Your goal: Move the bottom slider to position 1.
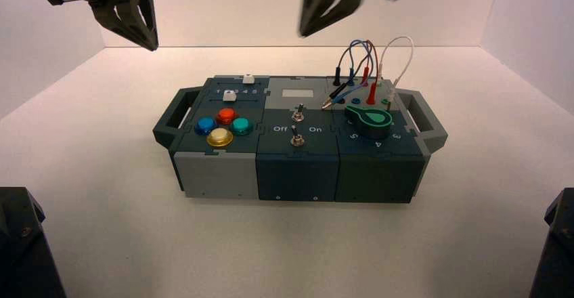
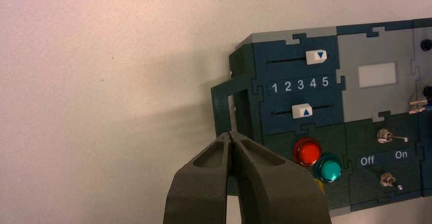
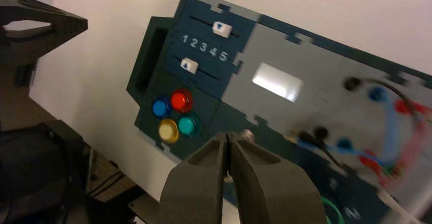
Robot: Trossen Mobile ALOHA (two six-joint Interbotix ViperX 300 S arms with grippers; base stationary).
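Bright display glare (image 3: 277,82); soft shadows; right wrist view blurs wires (image 3: 392,137)

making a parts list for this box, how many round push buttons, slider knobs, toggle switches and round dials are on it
Push buttons: 4
Slider knobs: 2
Toggle switches: 2
Dials: 1
Total: 9
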